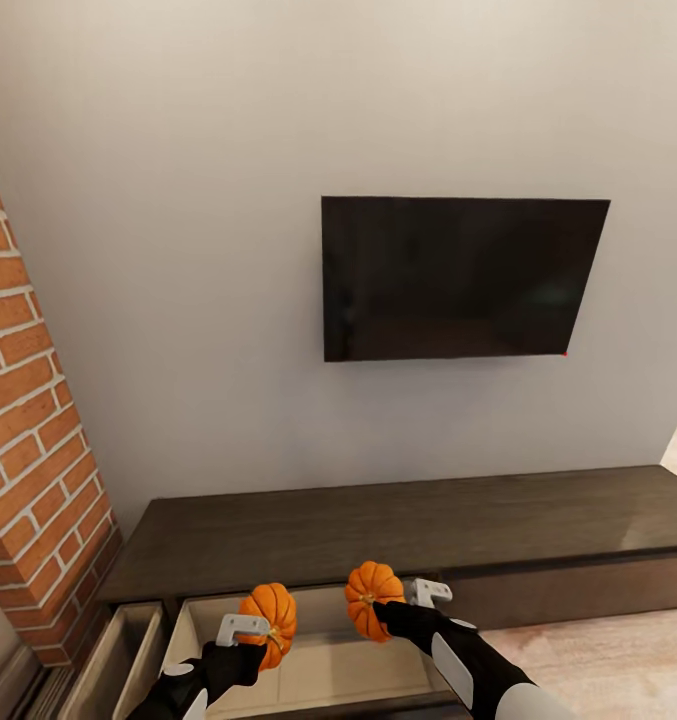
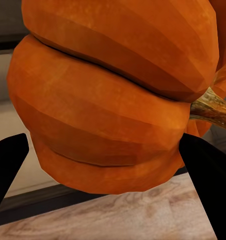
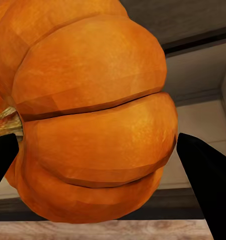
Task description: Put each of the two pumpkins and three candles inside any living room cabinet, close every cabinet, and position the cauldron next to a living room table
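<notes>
Two bright orange ribbed pumpkins hang over an open drawer [image 1: 318,665] of the long dark brown cabinet [image 1: 408,525]. My left gripper [image 1: 263,632] is shut on the left pumpkin [image 1: 271,612], which looms large between the black fingers [image 2: 8,162] in the left wrist view as the pumpkin [image 2: 108,100]. My right gripper [image 1: 386,608] is shut on the right pumpkin [image 1: 371,590]; up close this pumpkin [image 3: 93,115] sits between the fingers [image 3: 208,175]. Candles, cauldron and coffee table are out of view.
A black TV [image 1: 458,278] hangs on the grey wall above the cabinet. A brick pillar [image 1: 28,440] stands at the left. A second drawer [image 1: 118,660] is open beside the first. Light wood floor [image 1: 618,660] lies at the lower right.
</notes>
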